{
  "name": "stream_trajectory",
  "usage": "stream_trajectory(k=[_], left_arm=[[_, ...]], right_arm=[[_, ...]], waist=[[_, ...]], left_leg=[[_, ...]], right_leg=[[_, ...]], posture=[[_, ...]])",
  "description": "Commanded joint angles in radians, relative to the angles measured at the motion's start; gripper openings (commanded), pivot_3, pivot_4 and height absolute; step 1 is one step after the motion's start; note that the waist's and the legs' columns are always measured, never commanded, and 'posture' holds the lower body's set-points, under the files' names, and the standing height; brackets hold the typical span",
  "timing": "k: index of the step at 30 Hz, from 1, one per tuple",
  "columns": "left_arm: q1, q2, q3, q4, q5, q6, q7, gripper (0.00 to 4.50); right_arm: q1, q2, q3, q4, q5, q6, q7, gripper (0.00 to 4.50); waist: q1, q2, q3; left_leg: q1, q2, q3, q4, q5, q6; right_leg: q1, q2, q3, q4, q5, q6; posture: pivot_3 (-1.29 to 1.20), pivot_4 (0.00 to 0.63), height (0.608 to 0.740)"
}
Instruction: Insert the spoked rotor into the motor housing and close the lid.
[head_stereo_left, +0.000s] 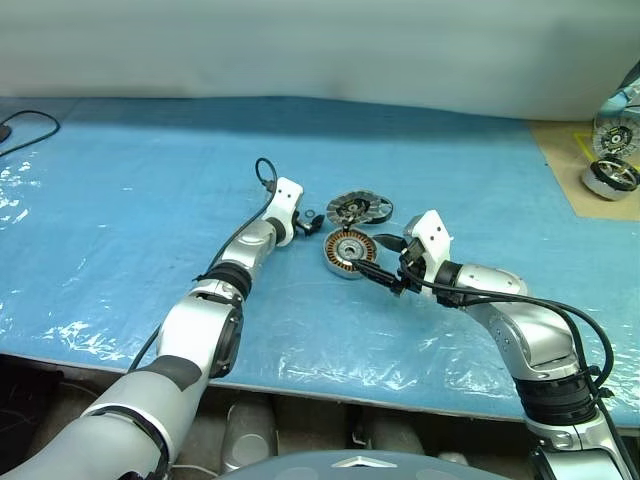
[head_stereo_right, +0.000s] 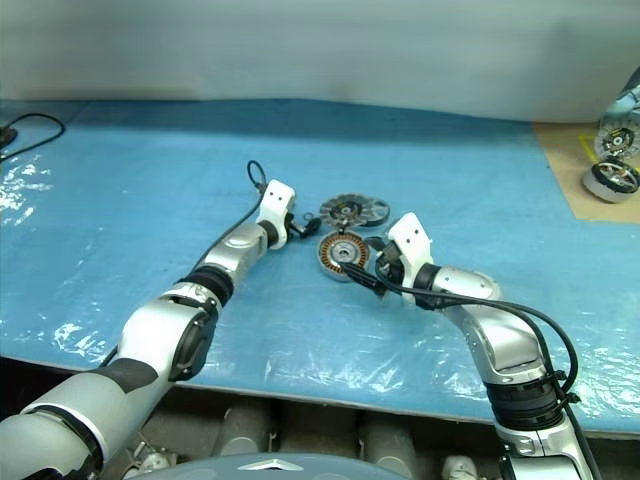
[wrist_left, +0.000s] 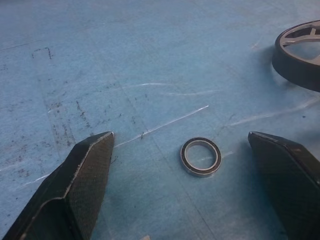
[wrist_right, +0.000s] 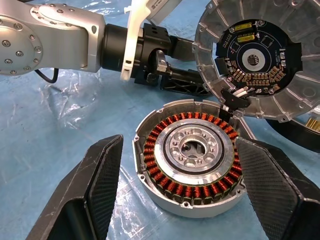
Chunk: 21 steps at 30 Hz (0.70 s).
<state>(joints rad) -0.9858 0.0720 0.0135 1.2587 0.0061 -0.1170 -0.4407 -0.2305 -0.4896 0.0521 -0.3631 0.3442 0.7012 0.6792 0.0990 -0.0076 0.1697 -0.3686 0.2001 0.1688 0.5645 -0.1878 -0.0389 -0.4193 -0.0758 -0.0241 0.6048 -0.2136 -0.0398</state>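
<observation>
The motor housing (wrist_right: 191, 157) sits between my right gripper's (wrist_right: 177, 192) partly open, empty jaws; just beyond it lies the spoked rotor (wrist_left: 300, 52); my left gripper (wrist_left: 182, 187), open and empty, brackets a small bearing ring (wrist_left: 200, 156); insertion not begun; next I'd steady the housing.

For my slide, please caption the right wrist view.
Open right tool flanks the round silver copper-wound motor housing.
</observation>
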Motion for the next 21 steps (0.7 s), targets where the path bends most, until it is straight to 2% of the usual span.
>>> stream_trajectory(k=[1, 2, 7, 8, 12, 14, 17, 21], left_arm=[[0.009, -0.01, -0.004, 0.016, 0.015, 0.019, -0.009, 4.12], [0.013, -0.009, -0.014, 0.015, 0.026, 0.011, -0.011, 3.93], [0.022, -0.01, -0.043, 0.016, 0.066, -0.004, 0.006, 2.2], [0.022, -0.011, -0.043, 0.016, 0.068, -0.001, 0.011, 2.0], [0.032, -0.01, -0.042, 0.014, 0.072, -0.001, -0.011, 2.0], [0.041, -0.009, -0.041, 0.008, 0.069, -0.014, -0.042, 1.67], [0.051, -0.002, -0.049, 0.001, 0.08, -0.02, -0.044, 0.78], [0.069, 0.015, -0.047, -0.007, 0.076, -0.027, -0.059, 0.78]], right_arm=[[-0.006, -0.008, 0.001, -0.007, -0.002, -0.021, -0.005, 3.79], [-0.007, -0.009, 0.001, -0.006, -0.004, -0.021, -0.006, 3.79], [-0.016, -0.015, 0.001, 0.003, -0.008, -0.022, -0.005, 3.79], [-0.018, -0.016, 0.001, 0.004, -0.008, -0.022, -0.005, 3.79], [-0.025, -0.016, 0.004, 0.007, -0.01, -0.021, -0.009, 3.79], [-0.028, -0.015, 0.005, 0.01, -0.01, -0.021, -0.011, 3.79], [-0.033, -0.014, 0.009, 0.014, -0.012, -0.02, -0.013, 3.79], [-0.038, -0.013, 0.013, 0.018, -0.012, -0.019, -0.014, 3.79]], waist=[[0.0, 0.0, 0.0], [0.0, 0.0, 0.0], [0.0, 0.0, 0.0], [0.0, 0.0, 0.0], [0.0, 0.0, 0.0], [0.0, 0.0, 0.0], [0.0, 0.0, 0.0], [-0.001, 0.0, 0.0]], left_leg=[[0.0, 0.0, 0.0, 0.0, 0.0, 0.0], [0.0, 0.0, 0.0, 0.0, 0.0, 0.0], [0.0, 0.0, -0.001, -0.001, 0.0, 0.0], [0.0, 0.0, -0.001, -0.001, 0.0, 0.0], [0.0, 0.0, -0.001, -0.001, 0.0, 0.0], [0.001, 0.0, -0.001, -0.001, 0.0, 0.0], [0.0, 0.0, -0.001, -0.001, 0.0, 0.0], [0.0, 0.0, -0.001, -0.002, 0.0, 0.0]], right_leg=[[0.0, 0.0, 0.0, 0.0, 0.0, 0.0], [0.0, 0.0, 0.0, 0.0, 0.0, 0.0], [0.0, 0.0, 0.0, -0.001, 0.0, 0.001], [0.0, 0.0, 0.0, -0.001, 0.0, 0.001], [0.001, 0.0, 0.0, -0.001, 0.0, 0.001], [0.001, 0.0, 0.0, -0.001, -0.001, 0.001], [0.001, 0.0, 0.0, -0.002, 0.0, 0.001], [0.001, 0.0, 0.0, -0.002, -0.001, 0.001]], posture=[[0.0, 0.15, 0.74], [0.0, 0.15, 0.74], [0.0, 0.15, 0.74], [0.0, 0.15, 0.74], [0.0, 0.15, 0.74], [0.0, 0.15, 0.74], [0.0, 0.15, 0.74], [0.0, 0.15, 0.74]])
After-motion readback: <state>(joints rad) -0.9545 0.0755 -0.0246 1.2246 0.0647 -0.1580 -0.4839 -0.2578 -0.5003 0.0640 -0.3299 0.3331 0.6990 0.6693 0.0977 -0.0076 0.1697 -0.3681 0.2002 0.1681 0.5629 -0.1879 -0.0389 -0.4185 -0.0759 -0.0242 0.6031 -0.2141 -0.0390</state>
